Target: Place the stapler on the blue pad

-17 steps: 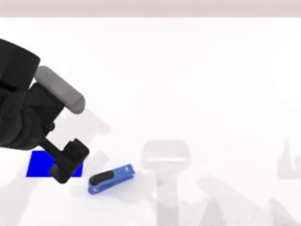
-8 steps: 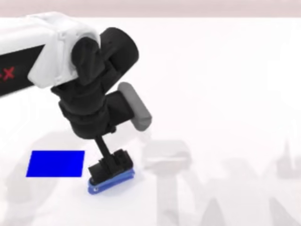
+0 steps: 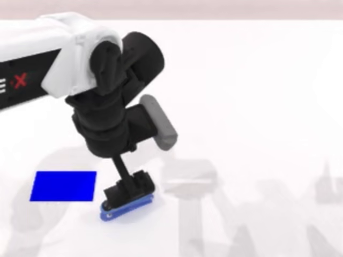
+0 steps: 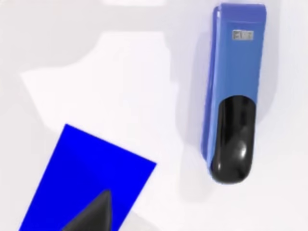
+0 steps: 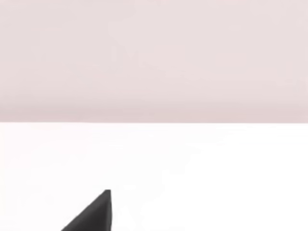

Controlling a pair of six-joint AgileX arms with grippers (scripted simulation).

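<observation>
The stapler (image 3: 127,208), blue with a black rounded top, lies on the table just right of the blue pad (image 3: 63,186), apart from it. My left gripper (image 3: 129,191) hangs right over the stapler's black end and hides it in the top view. In the left wrist view the whole stapler (image 4: 234,91) lies flat on the table, with the blue pad (image 4: 82,183) beside it. One dark fingertip (image 4: 94,214) shows over the pad, and nothing is between the open fingers. My right gripper is outside the top view; its wrist view shows one dark fingertip (image 5: 94,214) over bare table.
The left arm's white and black body (image 3: 96,85) stretches in from the left edge over the left part of the table. Grey shadows fall on the white table (image 3: 241,134) to the right of the stapler.
My left arm has swung right from over the pad's right end to above the stapler, uncovering the whole pad. The stapler has stayed where it lay.
</observation>
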